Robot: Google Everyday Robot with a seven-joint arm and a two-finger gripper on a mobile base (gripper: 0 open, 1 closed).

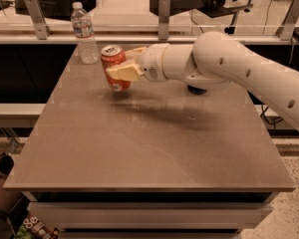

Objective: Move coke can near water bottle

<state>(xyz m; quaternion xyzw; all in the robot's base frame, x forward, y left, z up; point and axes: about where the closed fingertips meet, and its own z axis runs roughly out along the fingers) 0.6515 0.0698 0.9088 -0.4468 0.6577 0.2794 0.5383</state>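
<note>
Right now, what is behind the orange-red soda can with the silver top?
Behind and view-left of the orange-red soda can stands the clear ribbed plastic water bottle, apart from it. The gripper, shut on the can, covers its right side and anything beyond.

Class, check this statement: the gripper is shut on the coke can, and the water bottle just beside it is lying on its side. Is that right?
Not quite. The water bottle stands upright with its cap on top, not on its side, as the camera view shows. The rest holds: the gripper is shut on the coke can just beside it.
</note>
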